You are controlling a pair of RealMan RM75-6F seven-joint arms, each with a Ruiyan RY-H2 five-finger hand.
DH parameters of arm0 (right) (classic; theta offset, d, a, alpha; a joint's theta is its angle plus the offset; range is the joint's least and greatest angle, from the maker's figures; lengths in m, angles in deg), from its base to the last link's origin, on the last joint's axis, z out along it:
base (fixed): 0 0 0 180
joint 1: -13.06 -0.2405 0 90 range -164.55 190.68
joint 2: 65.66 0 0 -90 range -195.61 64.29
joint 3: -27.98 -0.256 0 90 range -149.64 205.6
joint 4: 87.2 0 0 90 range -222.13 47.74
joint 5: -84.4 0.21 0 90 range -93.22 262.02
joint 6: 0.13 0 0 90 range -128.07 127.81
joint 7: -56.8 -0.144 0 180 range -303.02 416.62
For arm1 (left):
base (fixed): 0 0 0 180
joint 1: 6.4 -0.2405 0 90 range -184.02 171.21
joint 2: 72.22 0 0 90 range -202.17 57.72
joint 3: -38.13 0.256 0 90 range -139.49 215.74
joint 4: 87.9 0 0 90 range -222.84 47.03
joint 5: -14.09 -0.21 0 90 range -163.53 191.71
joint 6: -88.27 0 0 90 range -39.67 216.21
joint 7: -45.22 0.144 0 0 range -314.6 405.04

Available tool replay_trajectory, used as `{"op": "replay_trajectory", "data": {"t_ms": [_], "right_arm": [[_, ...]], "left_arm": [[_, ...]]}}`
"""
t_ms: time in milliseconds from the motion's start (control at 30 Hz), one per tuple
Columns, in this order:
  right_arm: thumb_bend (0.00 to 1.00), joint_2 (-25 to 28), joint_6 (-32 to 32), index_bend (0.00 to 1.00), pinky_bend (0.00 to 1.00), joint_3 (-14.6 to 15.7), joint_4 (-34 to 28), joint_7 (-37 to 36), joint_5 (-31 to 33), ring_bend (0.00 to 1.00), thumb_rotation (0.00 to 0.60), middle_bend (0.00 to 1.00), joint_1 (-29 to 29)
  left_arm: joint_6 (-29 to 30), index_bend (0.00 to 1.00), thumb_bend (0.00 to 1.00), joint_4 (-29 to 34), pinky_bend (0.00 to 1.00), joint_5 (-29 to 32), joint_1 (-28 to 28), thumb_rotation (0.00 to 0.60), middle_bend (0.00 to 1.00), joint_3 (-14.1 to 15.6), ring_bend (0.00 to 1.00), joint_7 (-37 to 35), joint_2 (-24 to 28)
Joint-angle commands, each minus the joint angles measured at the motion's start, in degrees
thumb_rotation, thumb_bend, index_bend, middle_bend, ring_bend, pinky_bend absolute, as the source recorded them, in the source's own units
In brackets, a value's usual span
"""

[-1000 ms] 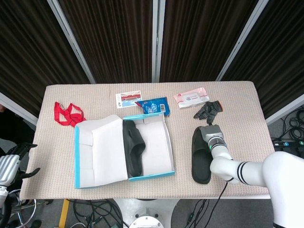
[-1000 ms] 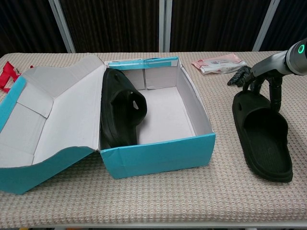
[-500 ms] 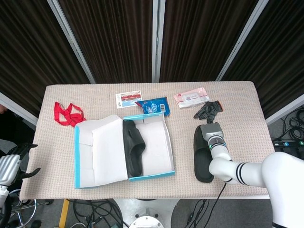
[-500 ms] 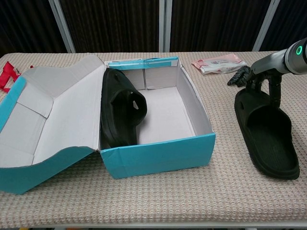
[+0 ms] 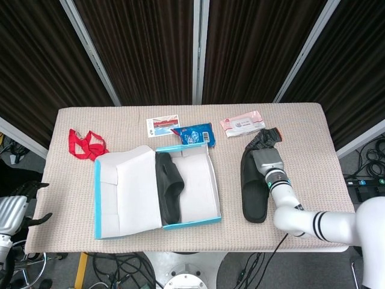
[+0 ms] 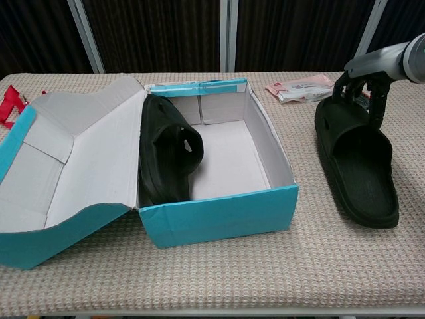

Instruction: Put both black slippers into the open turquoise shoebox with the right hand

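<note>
The open turquoise shoebox (image 5: 97, 198) (image 6: 219, 214) lies at the table's front left with its lid folded out to the left. One black slipper (image 5: 169, 188) (image 6: 166, 156) stands on its side inside, against the box's left wall. The second black slipper (image 5: 253, 188) (image 6: 357, 166) lies to the right of the box. My right hand (image 5: 265, 159) (image 6: 362, 83) grips its far end, which looks slightly raised off the cloth. My left hand (image 5: 18, 207) is raised beside the table's front left corner, fingers apart and holding nothing.
Along the back of the table are a red ribbon (image 5: 86, 144), a printed card (image 5: 163, 127), a blue packet (image 5: 195, 133), a pink wipes pack (image 5: 242, 124) (image 6: 302, 88) and a black glove (image 5: 271, 135) just behind my right hand.
My right hand has closed on the second slipper's far end and drawn it toward the back and a little left, nearer the box. The left hand and box are unchanged.
</note>
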Motion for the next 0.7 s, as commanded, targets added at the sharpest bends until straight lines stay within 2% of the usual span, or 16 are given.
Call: {"op": "replay_trajectory", "data": {"t_ms": [33, 200, 400, 567, 700], "right_arm": [[0.07, 6.43, -2.11, 0.58, 0.16, -3.71, -5.86, -6.88, -9.34, 0.17, 0.600, 0.52, 4.71], [0.07, 13.13, -1.80, 0.59, 0.17, -8.45, -11.11, -16.17, -20.06, 0.19, 0.600, 0.53, 9.71], [0.07, 19.35, -0.24, 0.60, 0.17, -16.05, -15.14, -30.59, -35.01, 0.19, 0.600, 0.53, 16.04], [0.07, 19.16, 0.08, 0.62, 0.17, -20.03, -14.77, -40.37, -44.01, 0.19, 0.600, 0.54, 19.72], [0.07, 15.54, 0.98, 0.62, 0.17, -22.04, -12.60, -48.83, -49.38, 0.19, 0.600, 0.54, 21.81]], "left_arm": [[-0.08, 0.22, 0.17, 0.17, 0.20, 0.06, 0.06, 0.600, 0.23, -0.04, 0.13, 0.20, 0.03], [0.00, 0.22, 0.17, 0.81, 0.20, 0.24, 0.11, 0.600, 0.23, -0.24, 0.13, 0.83, 0.31], [-0.16, 0.22, 0.17, 1.82, 0.20, 0.38, 0.27, 0.600, 0.23, -0.36, 0.13, 1.74, 0.68], [-0.31, 0.22, 0.17, 2.47, 0.20, 0.48, 0.48, 0.600, 0.23, -0.52, 0.13, 2.20, 0.91], [-0.36, 0.22, 0.18, 2.76, 0.20, 0.76, 0.47, 0.600, 0.23, -0.66, 0.13, 2.14, 1.07]]}}
